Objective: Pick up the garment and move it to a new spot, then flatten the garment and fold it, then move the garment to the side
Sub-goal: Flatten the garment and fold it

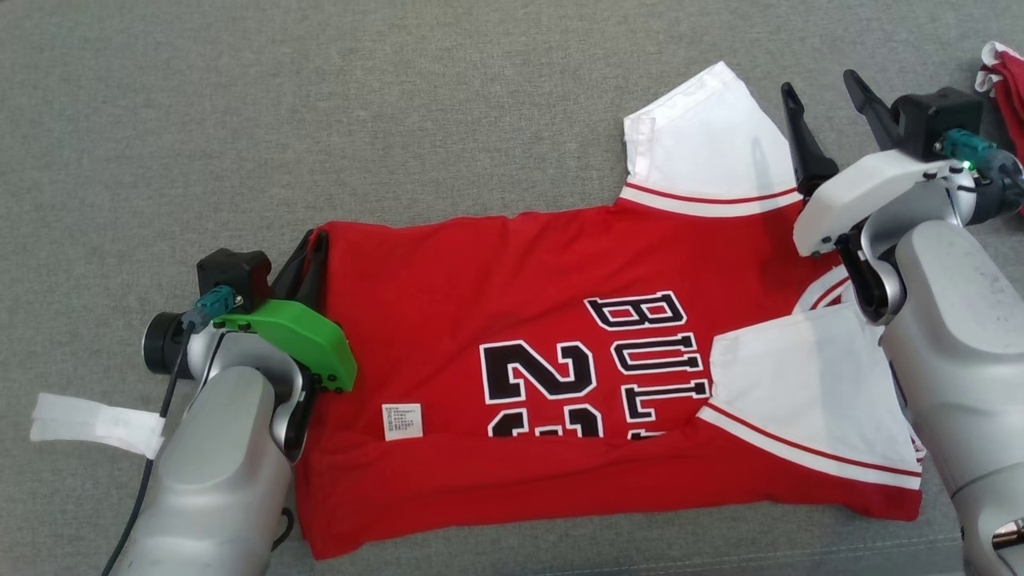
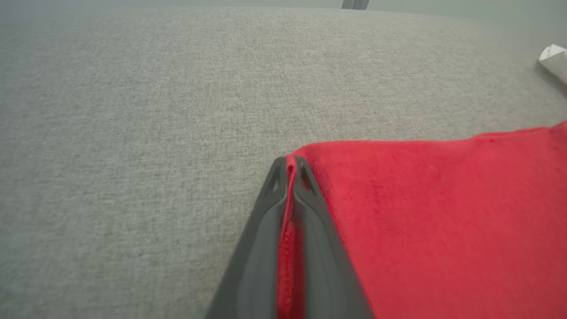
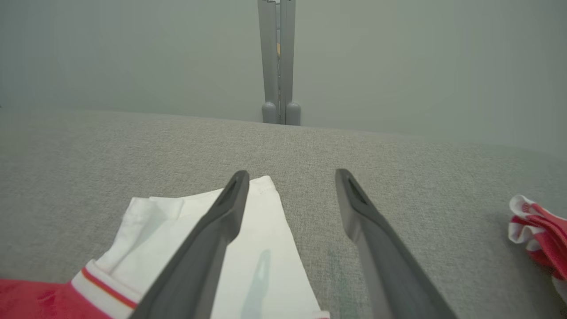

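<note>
The garment [image 1: 512, 312], a red jersey with white sleeves and black lettering, lies spread on the grey cloth surface with its near edge folded over. My left gripper [image 1: 317, 240] is shut on the garment's far left corner; in the left wrist view red cloth [image 2: 443, 212] runs pinched between the two dark fingers [image 2: 310, 208]. My right gripper [image 1: 824, 88] hangs open above the far white sleeve [image 1: 704, 136], holding nothing. The right wrist view shows its fingers spread, the left one over the white sleeve [image 3: 266, 248].
A second red and white piece of cloth [image 1: 1004, 80] lies at the far right edge, also in the right wrist view [image 3: 538, 230]. A white tag or strip [image 1: 96, 420] hangs near my left forearm. A grey post [image 3: 279, 62] stands beyond the surface's far edge.
</note>
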